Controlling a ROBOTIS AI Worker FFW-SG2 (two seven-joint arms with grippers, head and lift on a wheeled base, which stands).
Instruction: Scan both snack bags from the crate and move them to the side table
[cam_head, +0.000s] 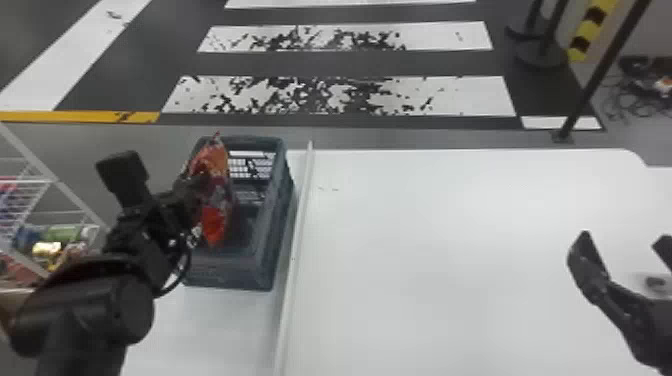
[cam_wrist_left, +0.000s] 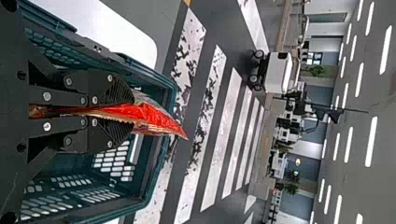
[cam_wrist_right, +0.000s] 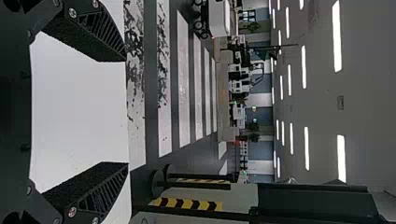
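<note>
Red snack bag (cam_head: 215, 225) pinched over crate (cam_head: 227, 274)

At nine o'clock in the head view, the left gripper (cam_head: 204, 182) pinches the bag between its jaws; toward four o'clock, the right gripper (cam_head: 624, 244) has its jaws spread over the white table (cam_head: 440, 250).

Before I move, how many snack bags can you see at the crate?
1: the red snack bag, held by the left gripper at the open crate. Another may be hidden inside.

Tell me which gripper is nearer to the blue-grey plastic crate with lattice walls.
Left. The left gripper is over the crate, shut on a shiny red snack bag; the right gripper is open, well to the crate's right, over the smooth white table.
</note>
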